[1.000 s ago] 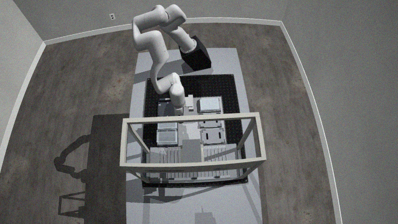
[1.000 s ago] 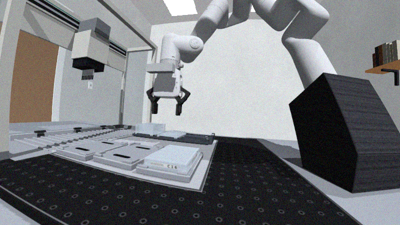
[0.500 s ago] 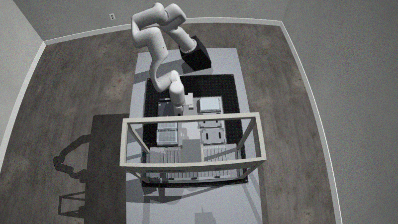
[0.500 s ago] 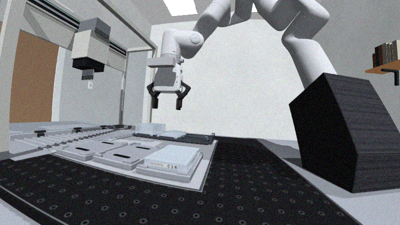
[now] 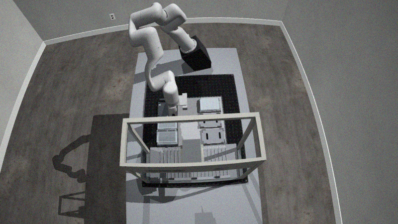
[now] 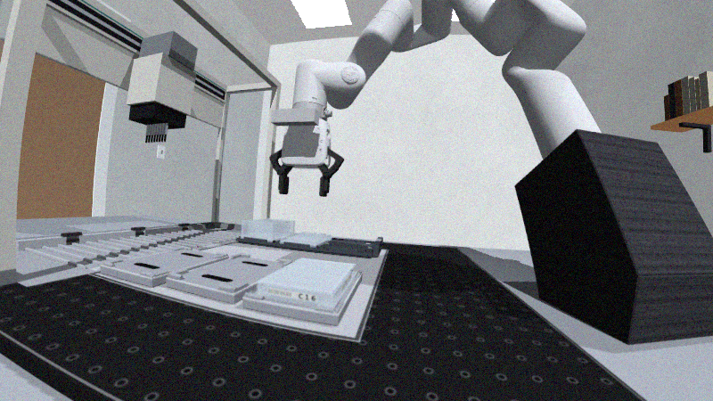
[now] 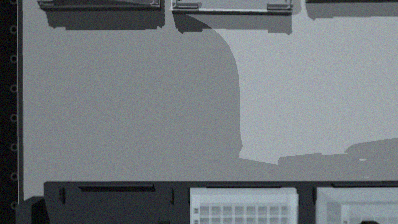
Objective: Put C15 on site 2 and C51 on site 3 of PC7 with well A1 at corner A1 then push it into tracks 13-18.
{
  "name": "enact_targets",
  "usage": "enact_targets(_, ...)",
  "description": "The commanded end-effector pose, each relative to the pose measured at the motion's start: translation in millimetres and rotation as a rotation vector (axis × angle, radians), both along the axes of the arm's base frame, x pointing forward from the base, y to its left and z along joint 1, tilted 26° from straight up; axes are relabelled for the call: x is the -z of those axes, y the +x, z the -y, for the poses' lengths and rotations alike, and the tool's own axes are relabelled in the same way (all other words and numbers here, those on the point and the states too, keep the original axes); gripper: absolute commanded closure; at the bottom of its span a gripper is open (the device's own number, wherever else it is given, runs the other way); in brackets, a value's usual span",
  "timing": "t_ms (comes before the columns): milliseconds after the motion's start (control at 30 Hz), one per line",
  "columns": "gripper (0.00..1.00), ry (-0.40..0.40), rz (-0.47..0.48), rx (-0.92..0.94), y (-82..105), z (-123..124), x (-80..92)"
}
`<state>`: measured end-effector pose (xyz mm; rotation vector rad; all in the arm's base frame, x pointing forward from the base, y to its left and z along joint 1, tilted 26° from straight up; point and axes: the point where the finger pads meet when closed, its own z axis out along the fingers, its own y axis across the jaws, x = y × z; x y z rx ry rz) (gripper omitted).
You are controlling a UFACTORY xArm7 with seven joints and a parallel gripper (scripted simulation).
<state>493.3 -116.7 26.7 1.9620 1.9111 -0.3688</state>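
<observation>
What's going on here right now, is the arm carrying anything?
No. The gripper hangs open and empty above the apron, near the handle end of carrier PC7. Two plates already sit on the carrier, a 96-well plate and a taller block beyond it, while site 1 by the handle is bare. C16 sits in its nest, and the other two nests are vacant. The carrier lies on the apron, not yet in the rails.

A matt black perforated mat (image 6: 389, 348) lies beside the dark, wood-grained pedestal (image 6: 623, 239); the arm (image 6: 543, 94) looks smooth white plastic.
</observation>
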Motion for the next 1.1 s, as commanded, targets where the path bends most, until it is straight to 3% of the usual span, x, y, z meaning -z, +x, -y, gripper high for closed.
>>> enact_targets(0,0.00,0.002,0.003,-0.004,1.1,15,-9.6)
enact_targets(1067,0.00,0.001,0.003,-0.004,-4.6,141,-71.0)
